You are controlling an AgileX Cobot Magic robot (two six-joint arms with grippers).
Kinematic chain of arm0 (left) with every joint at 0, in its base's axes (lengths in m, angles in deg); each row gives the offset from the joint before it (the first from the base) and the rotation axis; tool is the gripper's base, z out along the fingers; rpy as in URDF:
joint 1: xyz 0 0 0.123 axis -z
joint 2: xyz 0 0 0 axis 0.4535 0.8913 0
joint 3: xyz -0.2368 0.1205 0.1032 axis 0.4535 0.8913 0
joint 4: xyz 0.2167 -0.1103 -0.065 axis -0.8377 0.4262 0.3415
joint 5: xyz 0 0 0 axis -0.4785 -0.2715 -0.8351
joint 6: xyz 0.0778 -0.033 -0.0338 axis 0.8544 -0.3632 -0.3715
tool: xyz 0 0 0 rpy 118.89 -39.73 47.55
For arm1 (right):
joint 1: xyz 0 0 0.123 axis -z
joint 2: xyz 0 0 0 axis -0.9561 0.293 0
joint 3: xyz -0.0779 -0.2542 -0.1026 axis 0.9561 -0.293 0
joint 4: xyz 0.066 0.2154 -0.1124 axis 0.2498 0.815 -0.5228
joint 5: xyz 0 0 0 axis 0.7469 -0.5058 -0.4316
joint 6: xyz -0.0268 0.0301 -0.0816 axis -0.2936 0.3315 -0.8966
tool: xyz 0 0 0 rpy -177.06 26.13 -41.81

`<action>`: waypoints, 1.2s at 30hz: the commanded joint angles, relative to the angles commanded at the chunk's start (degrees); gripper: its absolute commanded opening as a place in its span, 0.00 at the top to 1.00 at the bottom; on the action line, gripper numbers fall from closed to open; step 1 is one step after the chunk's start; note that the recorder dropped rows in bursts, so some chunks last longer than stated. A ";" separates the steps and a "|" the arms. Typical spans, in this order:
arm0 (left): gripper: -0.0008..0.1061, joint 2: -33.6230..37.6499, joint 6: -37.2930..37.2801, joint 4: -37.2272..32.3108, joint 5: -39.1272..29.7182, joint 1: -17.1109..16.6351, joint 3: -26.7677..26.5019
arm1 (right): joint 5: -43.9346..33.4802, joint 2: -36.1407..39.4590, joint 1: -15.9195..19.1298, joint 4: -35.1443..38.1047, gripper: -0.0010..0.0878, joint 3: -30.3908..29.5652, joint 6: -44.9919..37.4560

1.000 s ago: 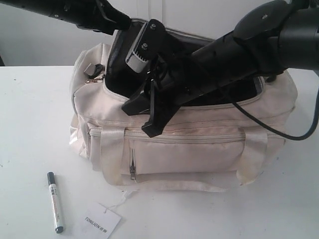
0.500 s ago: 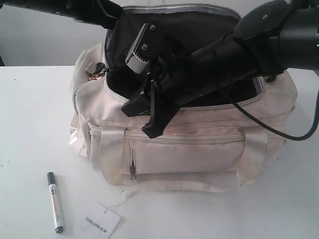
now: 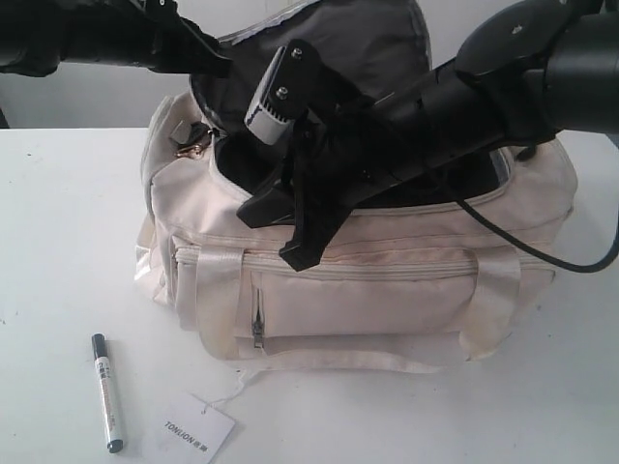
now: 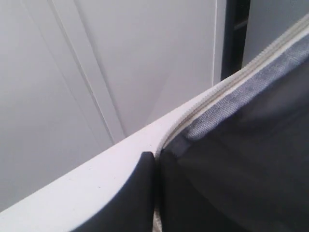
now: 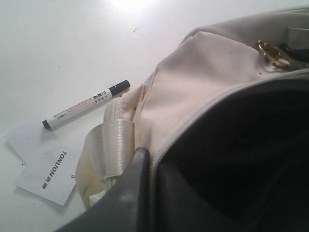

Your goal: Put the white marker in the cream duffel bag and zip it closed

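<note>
While right end effector [image 5: 150, 160] pinches bag [image 5: 207, 72], white marker [image 5: 86, 104] well apart

White table [image 3: 58, 242] stands before a pale panelled wall [image 3: 87, 97].

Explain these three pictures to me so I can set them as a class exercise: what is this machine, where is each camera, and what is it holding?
This is a robot with two black arms, each ending in a two-fingered gripper. The wide picture comes from a camera off the arms. The other two come from cameras on the wrists, looking along the fingers. On the white table stands a cream duffel bag, unzipped. The left gripper pinches its top flap and holds it up, showing the dark inside. The right gripper is shut on the front rim of the opening. In front of the bag lie a white marker and a paper hang tag, both untouched.
</note>
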 joint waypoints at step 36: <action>0.99 2.72 -2.58 0.00 4.07 0.00 0.00 | 2.67 1.59 0.00 4.23 0.99 0.00 0.00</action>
